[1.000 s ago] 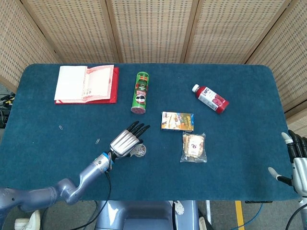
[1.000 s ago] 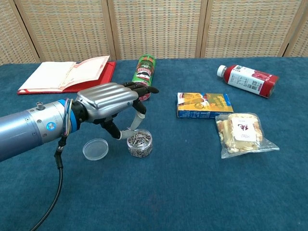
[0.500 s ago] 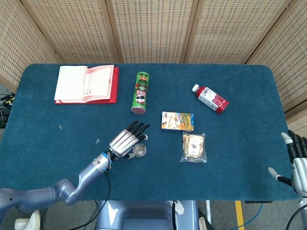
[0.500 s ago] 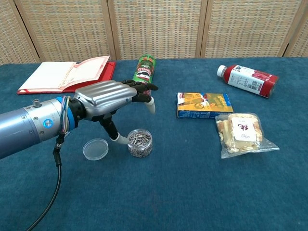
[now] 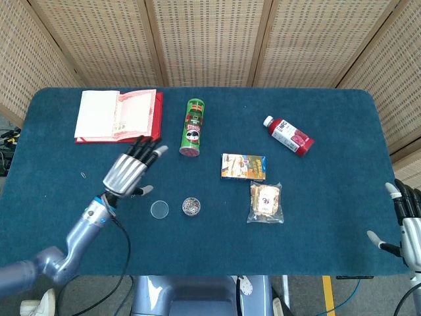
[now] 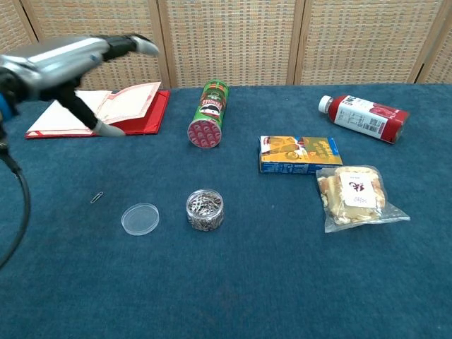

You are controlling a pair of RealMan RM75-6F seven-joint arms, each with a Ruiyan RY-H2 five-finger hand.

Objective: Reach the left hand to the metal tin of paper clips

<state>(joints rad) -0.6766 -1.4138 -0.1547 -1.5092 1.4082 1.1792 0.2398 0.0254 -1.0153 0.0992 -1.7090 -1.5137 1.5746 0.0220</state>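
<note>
The small round metal tin of paper clips (image 5: 191, 207) (image 6: 205, 210) stands open on the blue table, its clear lid (image 5: 159, 210) (image 6: 140, 218) lying just to its left. My left hand (image 5: 129, 172) (image 6: 67, 60) is raised well to the left of the tin and behind it, fingers spread, holding nothing. My right hand (image 5: 408, 224) shows only at the right edge of the head view, past the table's edge, fingers apart and empty.
A green chip can (image 5: 193, 126) lies behind the tin. An open red book (image 5: 118, 115) sits at the back left. A yellow-blue box (image 5: 243, 166), a snack bag (image 5: 266, 202) and a red bottle (image 5: 289, 135) lie to the right. Loose paper clips (image 6: 97, 197) lie on the left.
My left hand has lifted away from the tin and swung up and to the left. The tin and lid now stand uncovered. The right hand has not moved.
</note>
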